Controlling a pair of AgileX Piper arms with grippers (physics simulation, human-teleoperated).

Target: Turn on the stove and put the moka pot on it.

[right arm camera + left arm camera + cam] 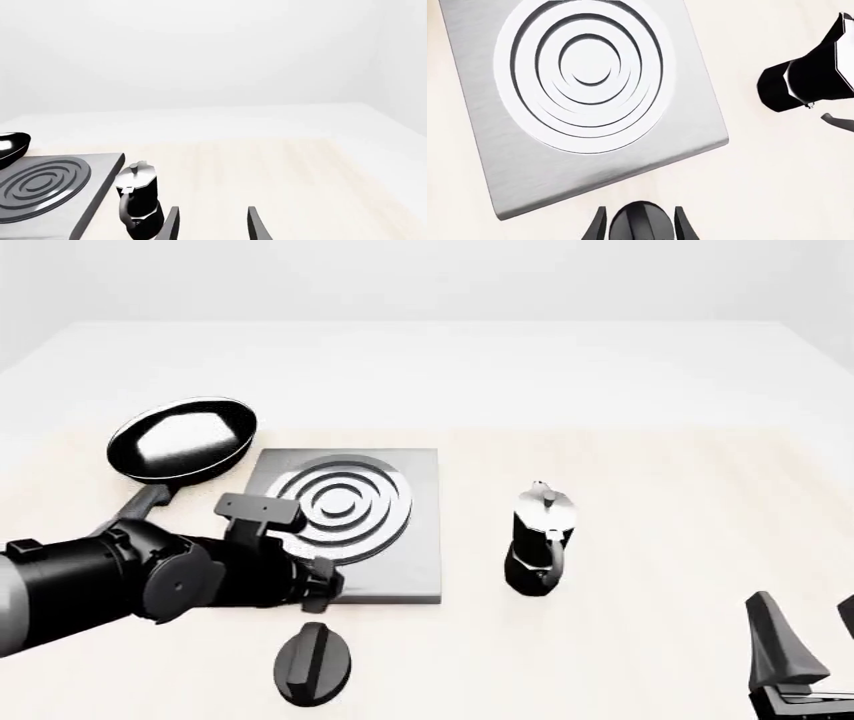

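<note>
The stove (400, 570) is a flat grey slab with silver-white burner rings (584, 75). Its separate black round knob (314, 663) lies on the table just in front of it. My left gripper (319, 588) hovers over the knob and is open. In the left wrist view the knob (640, 219) shows between the two fingers (598, 227). The moka pot (541, 538) stands upright to the right of the stove, also seen as the pot (139, 202) in the right wrist view. My right gripper (811, 640) is open and empty at the near right corner, well away from the pot.
A black frying pan (180, 438) sits behind the stove's left corner, its handle pointing toward my left arm. Light wooden table (667, 490) stretches to the right of the moka pot.
</note>
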